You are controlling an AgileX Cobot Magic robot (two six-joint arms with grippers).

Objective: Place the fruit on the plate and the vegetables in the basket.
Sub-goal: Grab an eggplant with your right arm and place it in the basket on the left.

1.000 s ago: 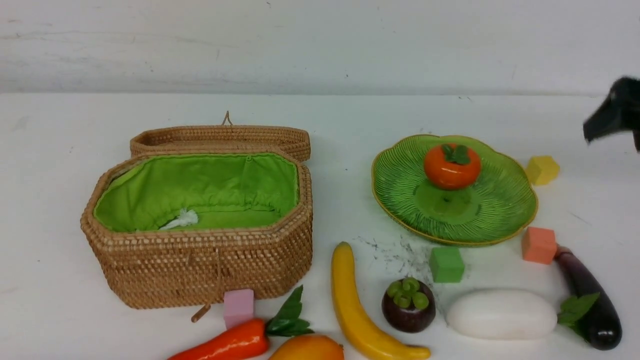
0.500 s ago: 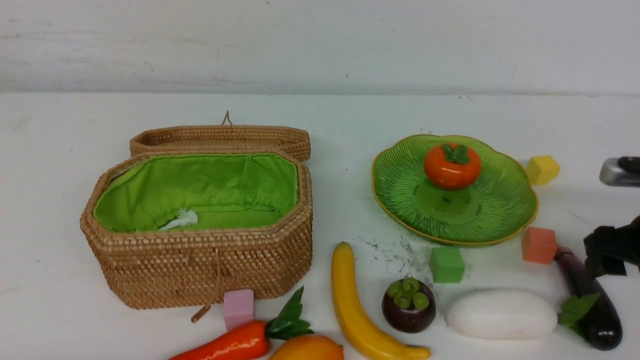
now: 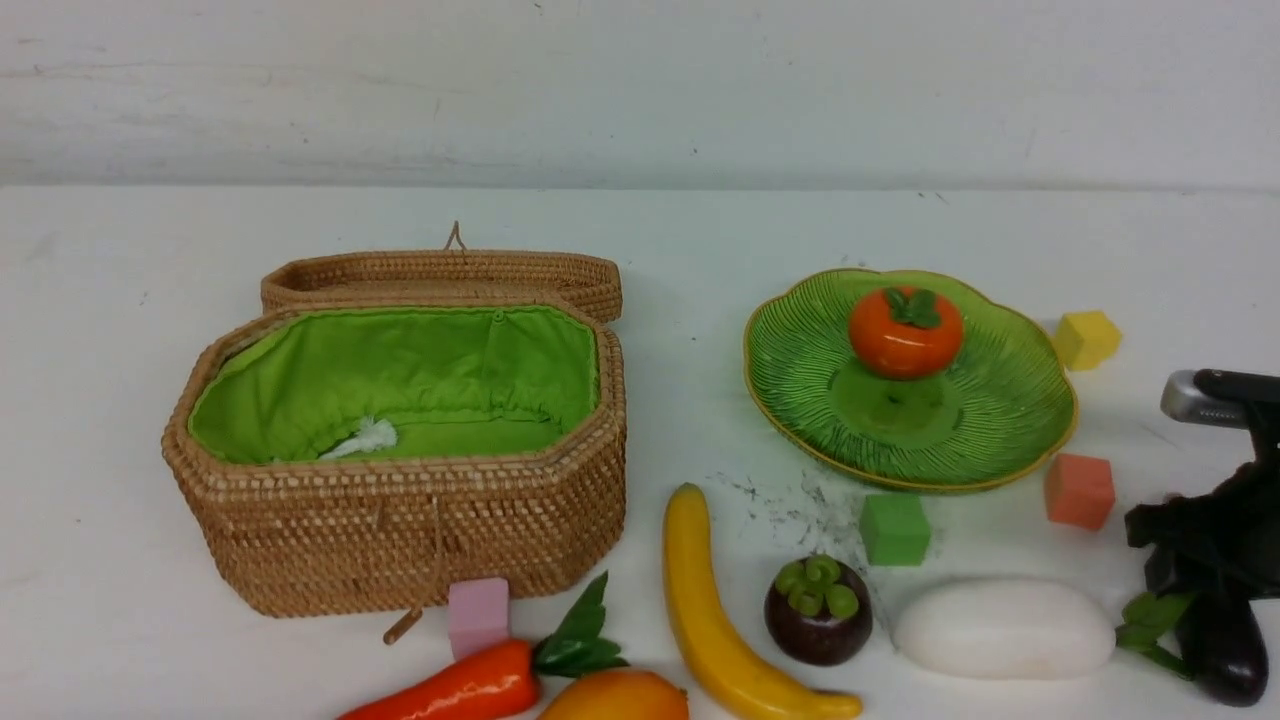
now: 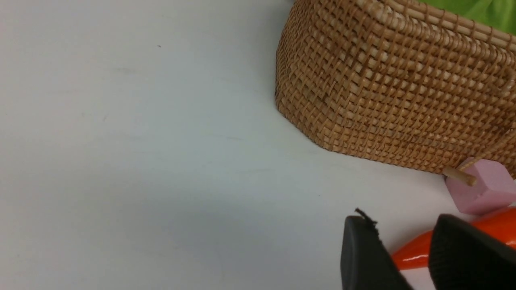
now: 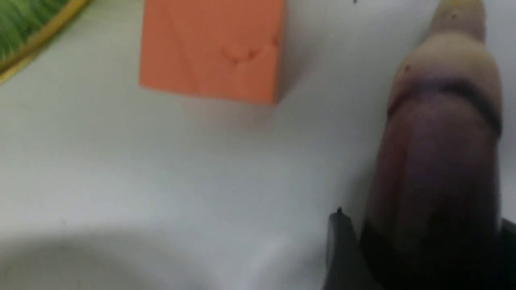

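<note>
The white table carried everything. On the robot's left side stood the basket, with its lid thrown back behind it. In this way the green lining was open from above and ready to receive the vegetables, but none lay in it yet. The plate sat on the right side, well apart from the basket. It held only the persimmon, on its far half. I judge that this spacing gave each arm its own container close by.

All the other produce lay on the table along the near edge: the banana, the radish, the eggplant, the carrot, the mango and the mangosteen.

The right gripper was low over the far half of the eggplant, with one finger on each side of the purple body. The fingers looked very near to the skin, but I could not tell whether they pressed it already. The eggplant itself rested on the table. Taking it across the body and not along it was sensible, I think, because the long glossy shape would slip out otherwise.

The left gripper hung well above the table, short of the carrot. Its fingers were a little apart and nothing was between them, probably in readiness for that vegetable.

The orange cube stood near the eggplant's far end, and the pink cube touched the front of the basket. Both were only clutter to be avoided.
</note>
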